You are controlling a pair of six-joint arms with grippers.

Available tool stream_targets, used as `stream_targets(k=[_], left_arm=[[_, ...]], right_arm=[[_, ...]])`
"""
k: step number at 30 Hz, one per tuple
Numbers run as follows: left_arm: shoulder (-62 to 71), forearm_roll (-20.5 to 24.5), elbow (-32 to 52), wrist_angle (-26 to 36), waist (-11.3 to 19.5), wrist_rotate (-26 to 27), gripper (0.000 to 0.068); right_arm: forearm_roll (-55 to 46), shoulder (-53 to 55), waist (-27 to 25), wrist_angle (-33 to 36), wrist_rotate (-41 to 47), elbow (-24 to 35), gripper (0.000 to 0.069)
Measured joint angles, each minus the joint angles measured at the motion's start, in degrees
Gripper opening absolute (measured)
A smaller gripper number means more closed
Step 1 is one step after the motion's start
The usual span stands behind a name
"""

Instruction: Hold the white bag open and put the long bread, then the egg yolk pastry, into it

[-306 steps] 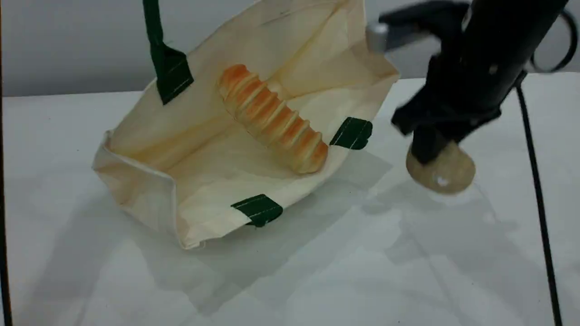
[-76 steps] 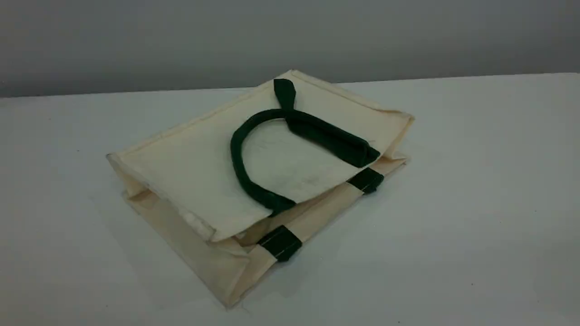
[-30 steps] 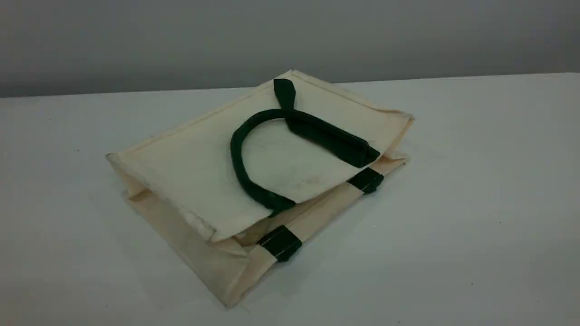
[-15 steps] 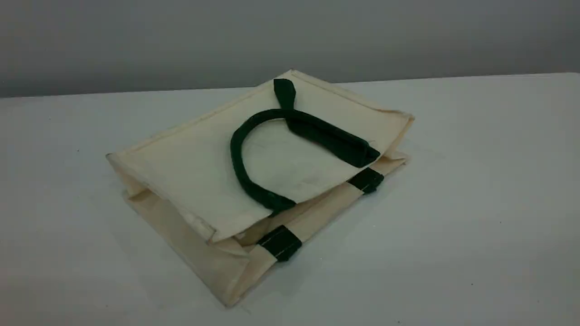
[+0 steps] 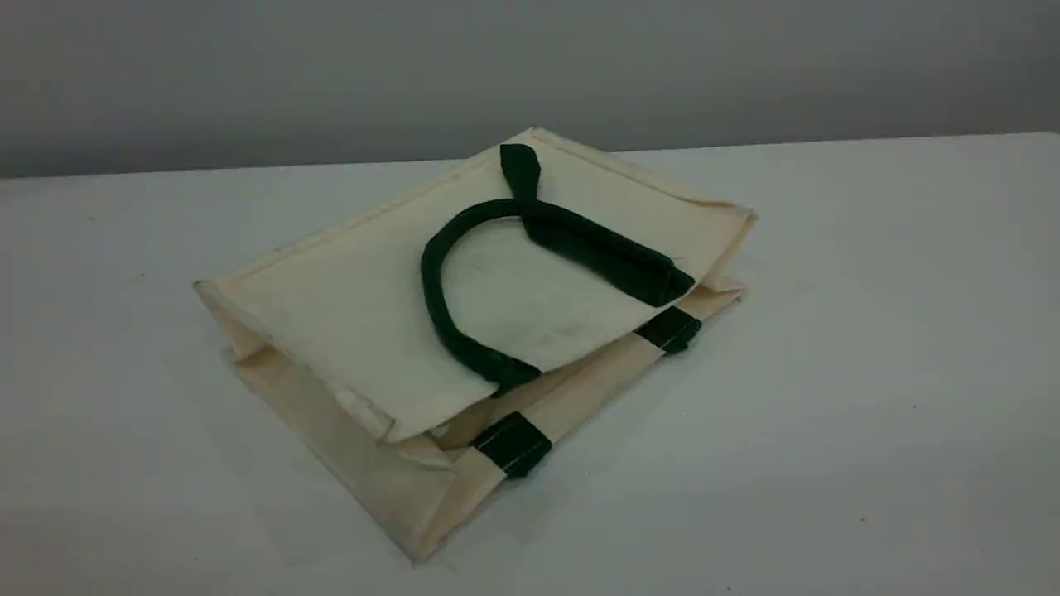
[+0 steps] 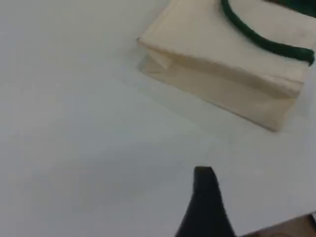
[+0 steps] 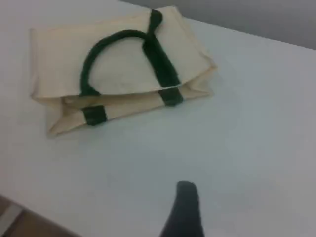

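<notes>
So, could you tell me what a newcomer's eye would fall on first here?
The white bag lies flat near the middle of the table, its mouth almost shut. A dark green handle curls across its top panel. The left gripper and right gripper are both apart from the bag, over bare table.

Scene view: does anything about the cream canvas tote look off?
The cream canvas tote lies collapsed flat on the white table, mouth nearly shut, its dark green strap handle flopped across the top panel. Nothing spilled or torn shows.
</notes>
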Motion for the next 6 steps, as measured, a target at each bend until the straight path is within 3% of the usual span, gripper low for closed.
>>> stream_targets(k=[6], left_arm=[[-2.82, -0.03, 0.00, 0.06, 11.02, 0.05, 0.0477]], right_arm=[[0.85, -1.71, -9.86, 0.00, 0.00, 0.00, 0.0566]])
